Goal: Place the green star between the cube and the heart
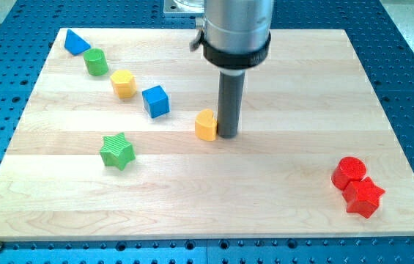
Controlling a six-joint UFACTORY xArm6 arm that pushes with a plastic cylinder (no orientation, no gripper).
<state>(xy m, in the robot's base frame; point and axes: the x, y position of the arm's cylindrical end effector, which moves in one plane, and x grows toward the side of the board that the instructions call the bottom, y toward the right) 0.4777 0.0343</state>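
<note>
On the wooden board (pixel 280 198), camera view, you have eight blocks and one rod.

Item, task piece: green star (pixel 117 151). Bright green, chunky, with blunt points; its top face is ridged along the arms. It sits flat at the board's lower left, alone, below and to the view's left of the cube, well apart from the rod.

Item: blue cube (pixel 156 101). It is turned slightly, so that you see one corner edge, and lies up and to the right of the star.

Item: yellow heart (pixel 206 125). It stands right of the cube and a little lower, with bare wood between the two. Its right side is touching, or all but touching, the rod.

Item: my tip (pixel 227 135). This is the lower end of a dark straight rod under a grey collar, set down on the board just beside the heart, on the heart's right. You have no gripper to report on this arm, only the rod.

Item: a diagonal row at upper left. It holds a blue triangle (pixel 75 42), a green cylinder (pixel 96 62) and a yellow hexagon (pixel 123 83), and it runs down toward the cube.

Item: a red cylinder (pixel 348 172) and a red star (pixel 364 196). They touch each other at the lower right corner.

Item: blue perforated table (pixel 1 44), showing around the board.
</note>
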